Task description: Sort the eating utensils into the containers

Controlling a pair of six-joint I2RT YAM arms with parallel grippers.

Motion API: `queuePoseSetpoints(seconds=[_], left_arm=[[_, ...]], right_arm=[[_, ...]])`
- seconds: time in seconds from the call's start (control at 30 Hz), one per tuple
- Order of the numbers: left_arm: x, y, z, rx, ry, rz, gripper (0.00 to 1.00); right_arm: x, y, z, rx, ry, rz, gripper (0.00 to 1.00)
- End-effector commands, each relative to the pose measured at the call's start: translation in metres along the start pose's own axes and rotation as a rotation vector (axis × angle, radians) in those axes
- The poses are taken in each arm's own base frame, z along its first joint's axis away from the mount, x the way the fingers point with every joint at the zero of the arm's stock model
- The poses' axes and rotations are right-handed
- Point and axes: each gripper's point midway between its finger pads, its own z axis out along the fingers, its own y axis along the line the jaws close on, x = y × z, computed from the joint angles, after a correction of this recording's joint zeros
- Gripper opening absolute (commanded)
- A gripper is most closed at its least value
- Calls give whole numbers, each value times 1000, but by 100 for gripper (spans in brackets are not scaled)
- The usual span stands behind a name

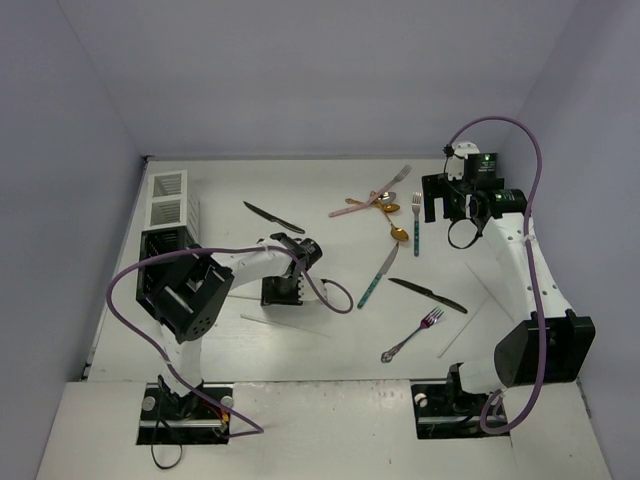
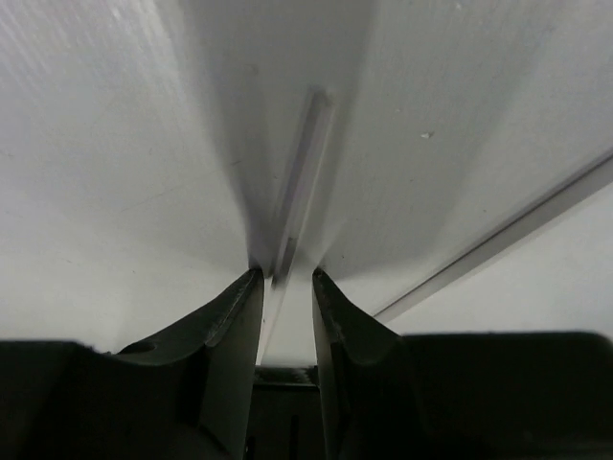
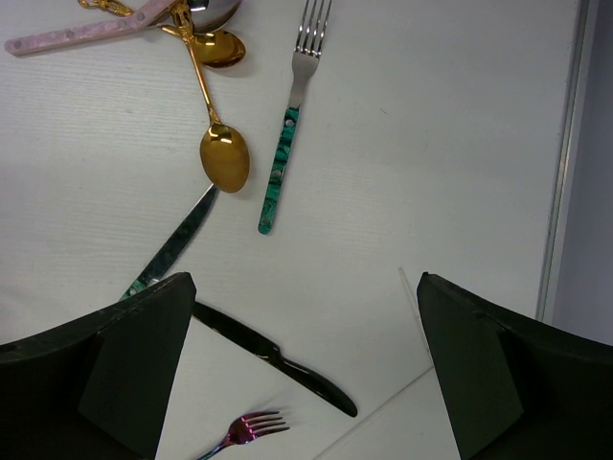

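The thin white chopstick (image 2: 302, 172) lies flat on the white tabletop (image 2: 115, 144), its long axis running toward 12 o'clock from the left arm's fingers (image 2: 235, 316), which straddle its near end, narrowed but not pinching, while the right arm's fingers (image 3: 124, 355) hang spread and empty.

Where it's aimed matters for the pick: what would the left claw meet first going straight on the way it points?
The thin white chopstick lying on the white table, lined up in the gap between the fingers of the left claw; how close it is, I cannot tell.
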Motion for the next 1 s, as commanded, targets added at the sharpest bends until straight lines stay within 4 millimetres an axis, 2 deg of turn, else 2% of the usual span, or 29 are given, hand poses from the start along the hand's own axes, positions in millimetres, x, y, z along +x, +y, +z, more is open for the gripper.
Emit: queuePoseSetpoints(seconds=[0.0,0.2,0.27,0.33,0.47,0.57,0.6,0.67,0.77,0.83,0.97], left_arm=[[-7,-1,8,-43,1,40,20],[-16,-8,14,-46,-12,38,9],[-24,-8,9,-63,-37,31,2],[-36,-4,-2,-100,-65,23,0],[-64,8,-41,-183,-173,-11,0],[-86,32,-93,-289,-291,-55,0],[-87,35,-106,-308,-313,-76,0],[-96,49,-147,-345,-408,-135,0],[-98,50,-180,-335,-493,-224,0],[-95,53,-190,-338,-526,-259,0],[-64,67,-222,-352,-633,-426,0]], right_arm=[[-7,-2,2,17,-17,-19,100],[-5,-3,3,25,-9,-22,100],[-5,-3,3,25,-9,-23,100],[-5,-3,2,24,-9,-24,100],[-5,-2,2,20,-9,-21,100],[-5,-2,2,21,-7,-21,100],[-5,-2,2,20,-9,-21,100],[-5,-1,1,17,-9,-20,100],[-3,1,3,8,-2,-17,100],[-2,1,4,7,0,-17,100],[-4,0,3,12,-3,-20,100]])
